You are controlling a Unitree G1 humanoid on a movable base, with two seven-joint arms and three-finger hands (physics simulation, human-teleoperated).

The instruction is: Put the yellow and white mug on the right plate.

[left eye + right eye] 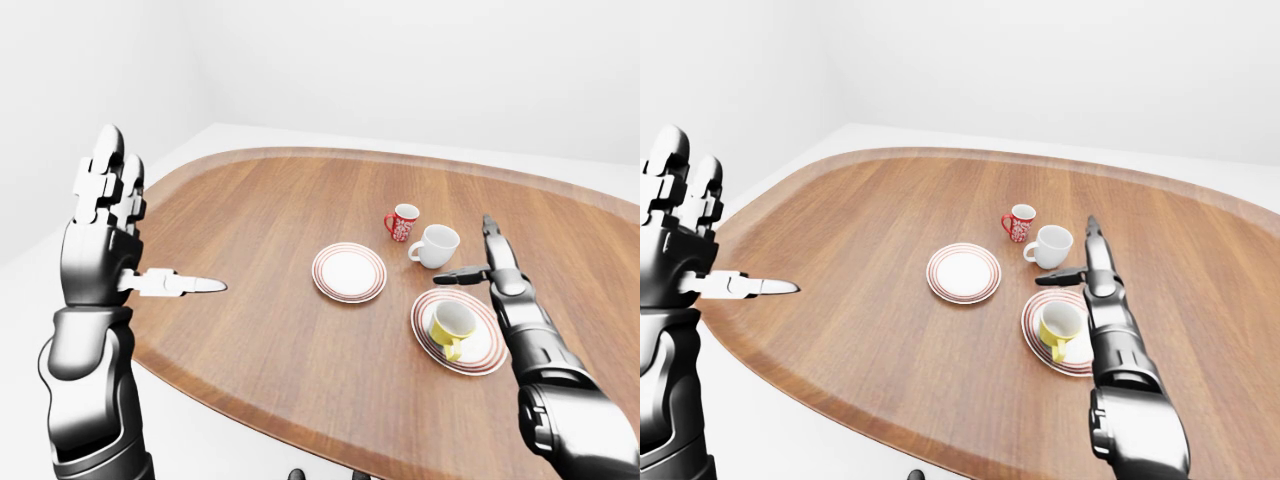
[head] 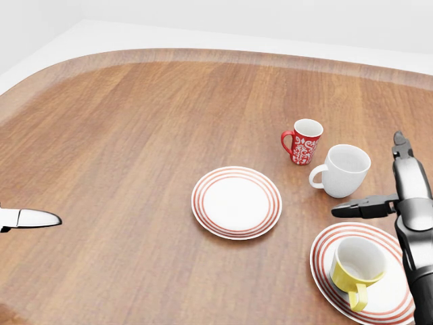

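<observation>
I see the yellow mug with a white interior (image 2: 356,265) standing upright on the red-ringed white plate (image 2: 392,301) at the lower right of the head view. My right hand (image 2: 396,200) is raised behind and to the right of it, fingers spread open, touching nothing. My left hand (image 1: 105,230) is raised at the left-eye view's left, open too, beyond the brown wooden surface (image 2: 135,135).

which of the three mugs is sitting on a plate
The yellow and white mug: it stands upright on the right plate. The red patterned mug and the plain white mug both stand on bare table.
</observation>
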